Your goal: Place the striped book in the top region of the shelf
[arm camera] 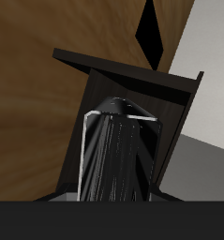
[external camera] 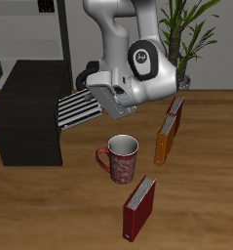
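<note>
The striped book, with black and white stripes, is held roughly flat in my gripper, which is shut on its end nearer the arm. The book's free end is at the side of the near-black shelf, below its top board. I cannot tell if the book touches the shelf. In the wrist view the striped book runs away from the camera, with the shelf dark behind it. My finger tips show at the bottom of that view, on either side of the book.
A red patterned mug stands on the wooden table beneath the arm. An orange book stands beside it, and a dark red book is nearer the front edge. A plant and a grey-framed rack are at the back.
</note>
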